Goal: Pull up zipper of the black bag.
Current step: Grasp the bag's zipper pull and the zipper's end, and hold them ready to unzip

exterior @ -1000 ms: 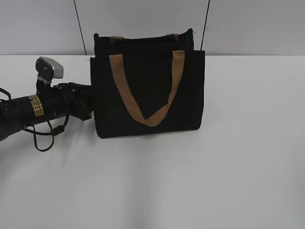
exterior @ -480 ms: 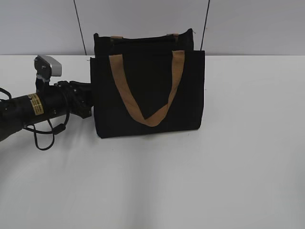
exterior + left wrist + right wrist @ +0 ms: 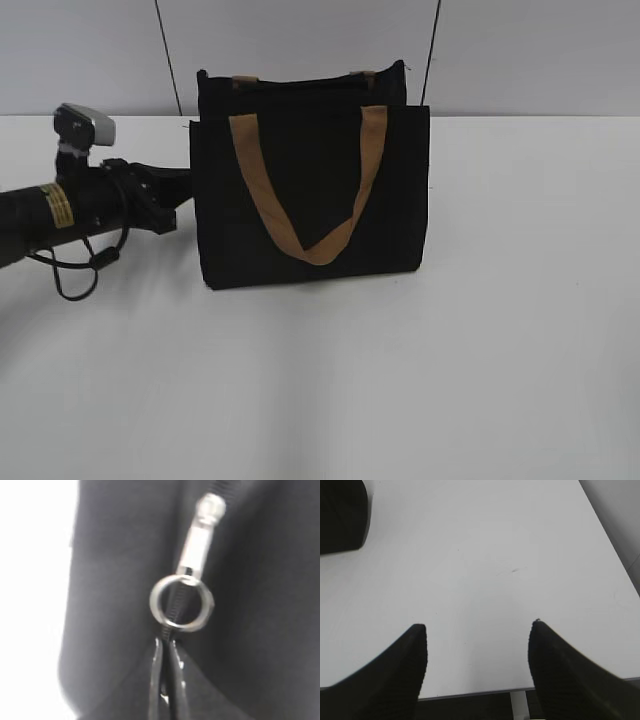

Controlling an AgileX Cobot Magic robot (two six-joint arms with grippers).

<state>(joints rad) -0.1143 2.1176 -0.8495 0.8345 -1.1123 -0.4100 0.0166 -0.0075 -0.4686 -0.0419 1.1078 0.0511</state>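
The black bag point(image 3: 310, 200) stands upright on the white table, with tan strap handles point(image 3: 310, 245) hanging over its front. My left gripper point(image 3: 182, 188) is at the bag's left side. In the left wrist view its two fingers point(image 3: 167, 645) are pressed together just below the silver ring point(image 3: 182, 603) of the zipper pull point(image 3: 200, 535). The ring lies free against the black fabric, along the thin zip line. I see nothing held between the fingers. My right gripper point(image 3: 477, 627) is open and empty above the bare table. It is out of the exterior view.
The white table point(image 3: 480, 350) spreads in front of and right of the bag. A corner of the bag point(image 3: 340, 515) shows at the top left of the right wrist view. The table's edge point(image 3: 470, 694) runs just below the right fingers. A grey wall stands behind.
My left arm has moved slightly to the left and up, still at the bag's left side. The bag has not moved.
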